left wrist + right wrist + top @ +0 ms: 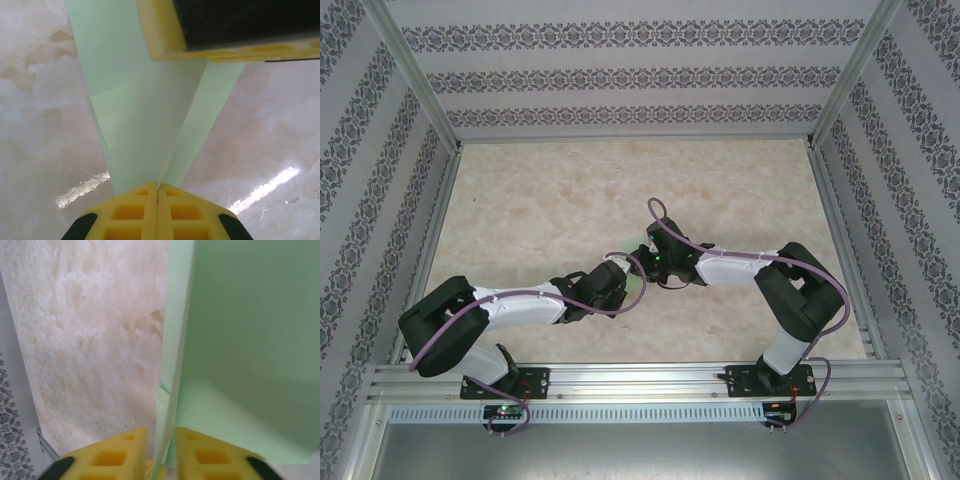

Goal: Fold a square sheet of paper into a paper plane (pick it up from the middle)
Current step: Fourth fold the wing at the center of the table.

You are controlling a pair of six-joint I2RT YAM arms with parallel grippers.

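Note:
The pale green sheet of paper point(145, 130) is folded, with a long crease running away from my left gripper point(158, 186). That gripper's yellow pads are pressed together on the paper's near end. My right gripper point(161, 432) has a folded edge of the paper point(250, 350) standing in the gap between its pads, and the gap is wider than the paper. One right-gripper finger point(225, 30) crosses the top of the left wrist view, over the paper. From above, both grippers meet mid-table, left point(620, 285) and right point(645, 258), with a sliver of green paper point(636, 284) between them.
The marble-patterned tabletop point(570, 200) lies under the paper. Aluminium frame rails point(620, 375) and patterned walls point(620, 75) enclose the table on all sides.

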